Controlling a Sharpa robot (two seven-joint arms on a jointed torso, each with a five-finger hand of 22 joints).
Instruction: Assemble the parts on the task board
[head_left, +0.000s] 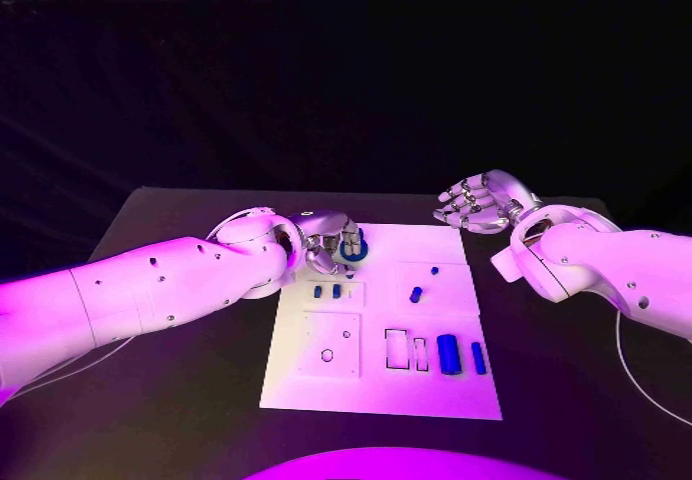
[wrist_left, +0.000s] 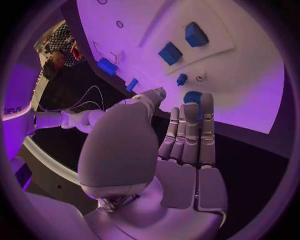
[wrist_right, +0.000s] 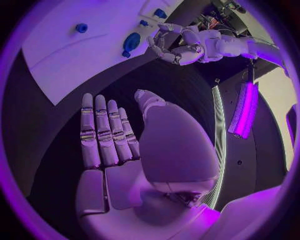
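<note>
Judging from the flat white task board (head_left: 433, 395) on the black counter (head_left: 173, 390), barely begun. Lying loose near the board's right edge: two long blue cylinder parts (head_left: 449, 354), side by side. Standing or lying mid-board: a small blue peg (head_left: 415, 294) and two short blue blocks (head_left: 326, 292). Hovering at the far left corner: silver left hand (head_left: 335, 243), fingers straight and together, empty, tips just beside a round blue disc part (head_left: 355, 244); contact impossible to tell. Raised off the far right corner: silver right hand (head_left: 483, 201), fingers apart, empty. Remaining, by appearance: seating nearly everything, with outlined slots near the cylinders unfilled.
</note>
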